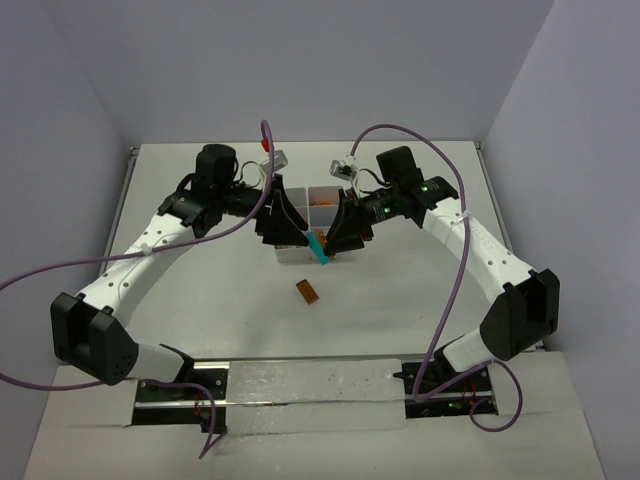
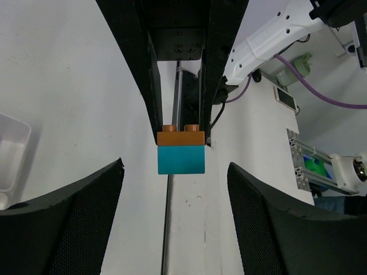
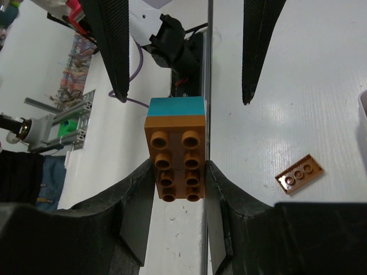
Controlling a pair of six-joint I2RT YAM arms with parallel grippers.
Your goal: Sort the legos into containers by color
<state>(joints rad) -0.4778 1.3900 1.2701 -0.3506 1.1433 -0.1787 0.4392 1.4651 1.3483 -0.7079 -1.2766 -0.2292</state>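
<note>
Right now your right jaws are closed on the orange-brown brick (image 3: 176, 166). They pinch its two long sides, and its studs face the right wrist camera. A teal brick (image 3: 176, 106) is joined to it. In the right wrist view it shows just beyond the orange-brown one. In the left wrist view it sits directly under it, at the centre of the frame. The pair is held clear of the surface (image 1: 400, 300).

Your left jaws are open. Their fingers (image 2: 69, 229) fill the lower left and lower right of the left wrist view, one on each side of the joined pair and touching neither brick. From the right wrist camera the same fingers hang down from the top of the frame, again apart from the bricks.

In the overhead view the two arms meet tip to tip at the centre, with a sliver of teal showing between them. The white tray (image 2: 16, 130) lies right behind that spot and is mostly hidden by the jaws. One compartment near the upper middle holds orange-brown pieces (image 1: 322, 207).

A flat orange-brown plate (image 3: 298, 173) lies studs down on the surface by itself, below the held pair in the overhead view and apart from the tray.
</note>
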